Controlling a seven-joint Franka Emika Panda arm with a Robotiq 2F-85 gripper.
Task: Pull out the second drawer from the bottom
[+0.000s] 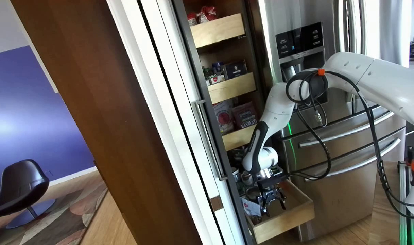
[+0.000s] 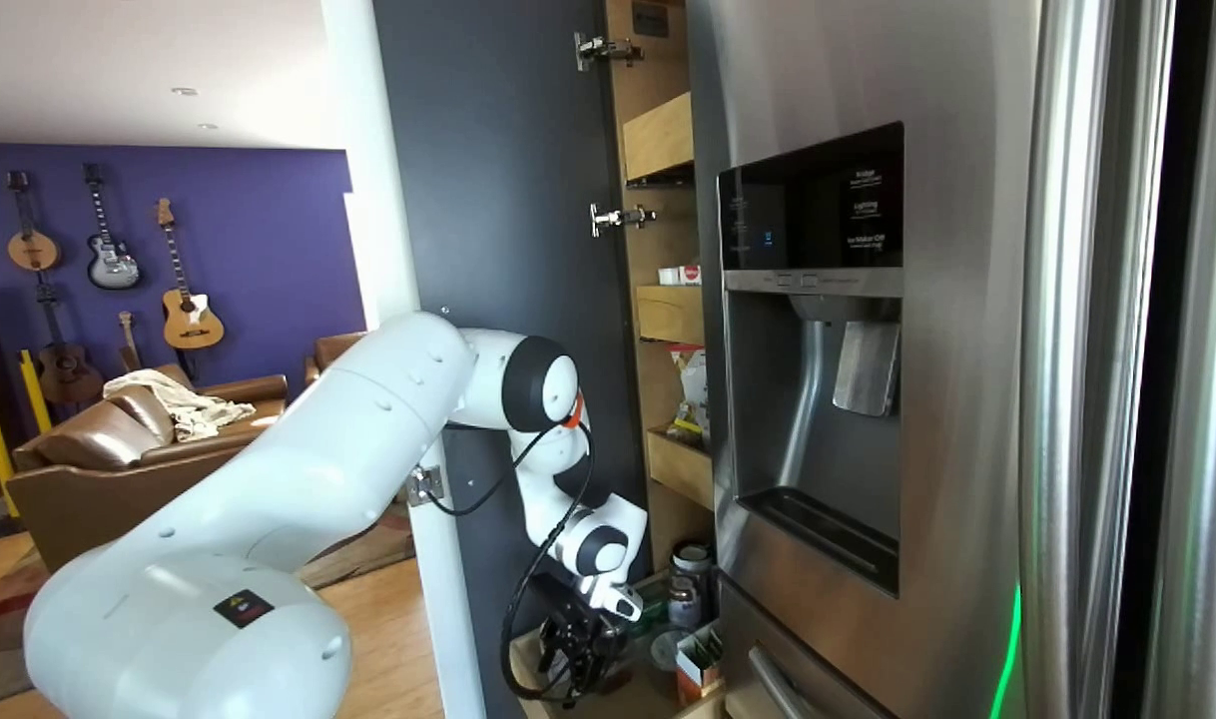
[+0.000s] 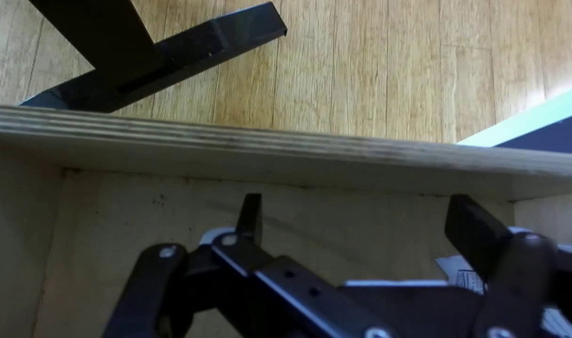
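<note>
A light wooden drawer [image 1: 285, 222] stands pulled out at the lowest visible part of the tall cabinet. It also shows in an exterior view [image 2: 521, 659], cut off at the bottom edge. In the wrist view its front panel's top rim [image 3: 286, 145] runs across the picture. Whether another drawer lies below it, I cannot tell. My gripper [image 1: 276, 209] points down inside the drawer, behind the front panel. In the wrist view the gripper [image 3: 356, 202] is open, with its fingers wide apart and nothing between them. The fingertips appear apart from the front panel; exact contact cannot be told.
Jars and a white packet [image 1: 252, 207] sit in the drawer beside and behind the gripper. Higher drawers [image 1: 239, 137] stand above. The dark open cabinet door [image 2: 513, 200] is close to the arm. A steel refrigerator [image 1: 343, 204] flanks the drawer. A black stand [image 3: 220, 37] is on the floor.
</note>
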